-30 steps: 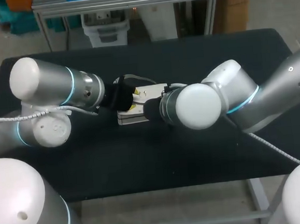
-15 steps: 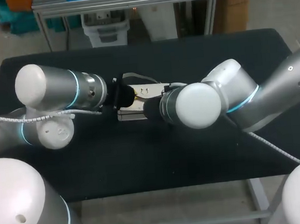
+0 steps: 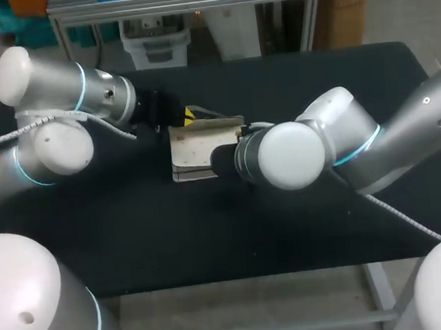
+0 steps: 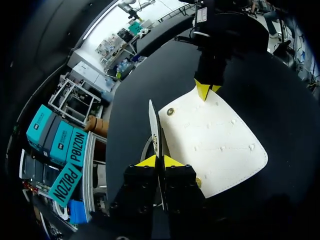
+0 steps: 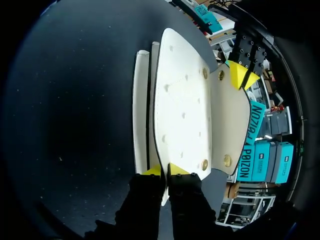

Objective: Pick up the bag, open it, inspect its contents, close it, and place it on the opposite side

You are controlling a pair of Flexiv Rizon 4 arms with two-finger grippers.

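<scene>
A cream bag (image 3: 200, 150) lies in the middle of the black table (image 3: 211, 234). Its flap (image 5: 231, 117) is lifted away from the body, showing metal snaps. My left gripper (image 3: 188, 115) is at the bag's far left corner, shut on the flap's edge (image 4: 154, 125), which shows edge-on between its yellow tips (image 4: 159, 161). My right gripper (image 5: 165, 170) is shut on the rim of the bag's front panel (image 5: 180, 115); in the head view its own wrist (image 3: 281, 156) hides it. Each wrist view shows the other gripper across the bag: the right gripper (image 4: 204, 90) and the left gripper (image 5: 241, 75).
Both forearms lie low over the table, the left arm (image 3: 56, 109) from the back left and the right arm (image 3: 372, 145) from the right. Bare black tabletop surrounds the bag toward the front (image 3: 234, 240) and the far right (image 3: 366, 69).
My left gripper closed on the flap and pulled back toward the far left, swinging the flap up off the bag's body. The right arm has kept still, holding the bag.
</scene>
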